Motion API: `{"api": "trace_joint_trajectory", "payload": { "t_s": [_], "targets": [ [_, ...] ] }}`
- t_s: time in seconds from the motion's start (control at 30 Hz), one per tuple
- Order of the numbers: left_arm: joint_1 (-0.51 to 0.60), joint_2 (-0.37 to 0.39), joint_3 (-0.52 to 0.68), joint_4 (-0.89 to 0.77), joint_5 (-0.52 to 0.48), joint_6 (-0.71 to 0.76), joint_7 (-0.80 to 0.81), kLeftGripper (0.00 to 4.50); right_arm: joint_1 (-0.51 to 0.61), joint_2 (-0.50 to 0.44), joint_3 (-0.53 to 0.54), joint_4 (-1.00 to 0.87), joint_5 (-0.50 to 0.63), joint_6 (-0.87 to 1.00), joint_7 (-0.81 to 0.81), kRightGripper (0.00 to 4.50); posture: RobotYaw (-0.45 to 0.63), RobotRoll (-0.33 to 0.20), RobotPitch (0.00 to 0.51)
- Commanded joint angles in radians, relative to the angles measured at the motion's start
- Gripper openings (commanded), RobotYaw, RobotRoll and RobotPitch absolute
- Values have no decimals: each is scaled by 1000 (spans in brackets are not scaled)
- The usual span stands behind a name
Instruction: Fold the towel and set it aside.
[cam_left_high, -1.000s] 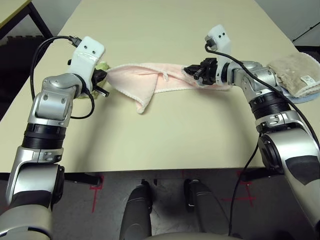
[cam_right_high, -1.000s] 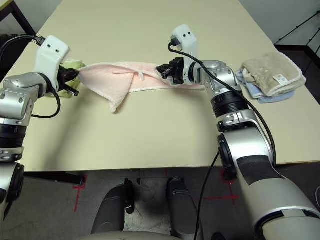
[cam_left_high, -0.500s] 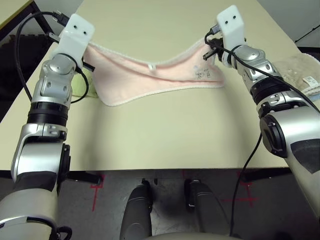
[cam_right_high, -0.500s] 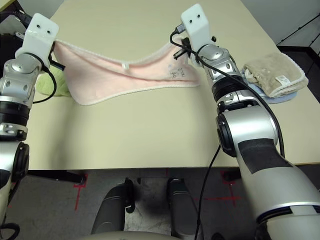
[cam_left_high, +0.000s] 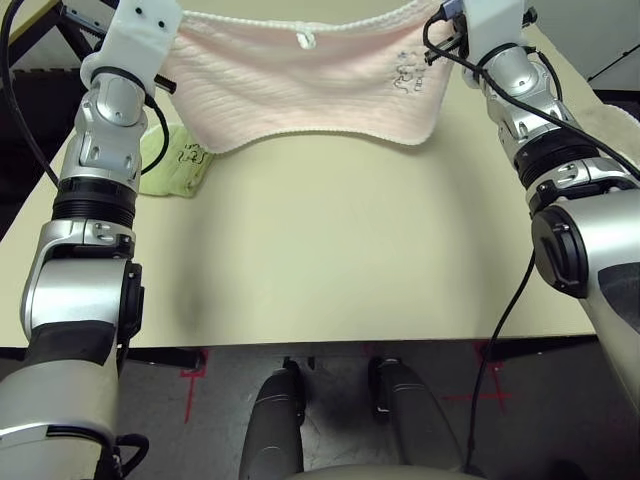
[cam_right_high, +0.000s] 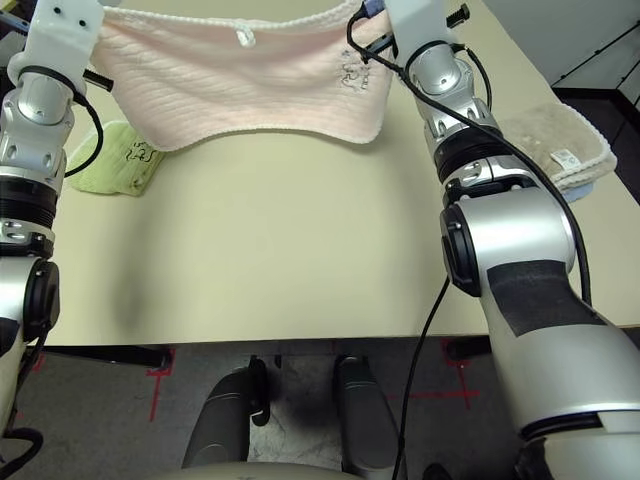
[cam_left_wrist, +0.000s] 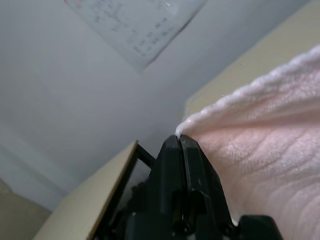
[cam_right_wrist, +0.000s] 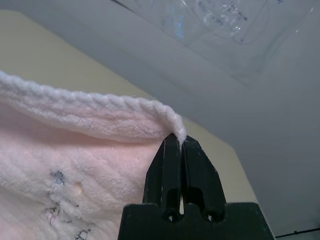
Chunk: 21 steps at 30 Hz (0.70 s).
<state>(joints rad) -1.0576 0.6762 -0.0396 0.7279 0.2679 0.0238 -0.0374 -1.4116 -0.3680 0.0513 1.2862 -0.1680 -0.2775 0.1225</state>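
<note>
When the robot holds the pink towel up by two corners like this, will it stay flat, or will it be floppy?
Probably floppy: the pink towel sags in a curve between the left hand and the right hand. It looks light, since thin fingertip pinches on its corners carry it. The terry pile likely grips well, so slipping seems unlikely.

No readable text: only illegible marks on the beige towel's label (cam_right_high: 566, 157) and wall sheets (cam_right_wrist: 215, 22).
</note>
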Motion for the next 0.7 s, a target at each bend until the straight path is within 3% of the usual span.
{"api": "trace_joint_trajectory", "payload": {
  "t_s": [0.03,0.13,0.27,0.47,0.7],
  "targets": [
    [120,-12,24,-163,-55,107,-109,42,72,-10,-11,-22,16,-27,107,0,-83,0,208],
    [270,-10,58,-383,-83,232,-164,42,152,-46,-29,-75,52,-26,239,0,-80,0,212],
    [350,-5,83,-519,-90,334,-192,42,196,-86,-53,-127,73,9,294,0,-92,0,214],
    [343,-23,78,-588,-133,435,-287,42,255,-115,-91,-289,166,174,461,0,-109,0,215],
    [315,-47,53,-661,-273,615,-492,42,342,-165,-122,-593,304,577,656,0,-130,0,216]
  ]
}}
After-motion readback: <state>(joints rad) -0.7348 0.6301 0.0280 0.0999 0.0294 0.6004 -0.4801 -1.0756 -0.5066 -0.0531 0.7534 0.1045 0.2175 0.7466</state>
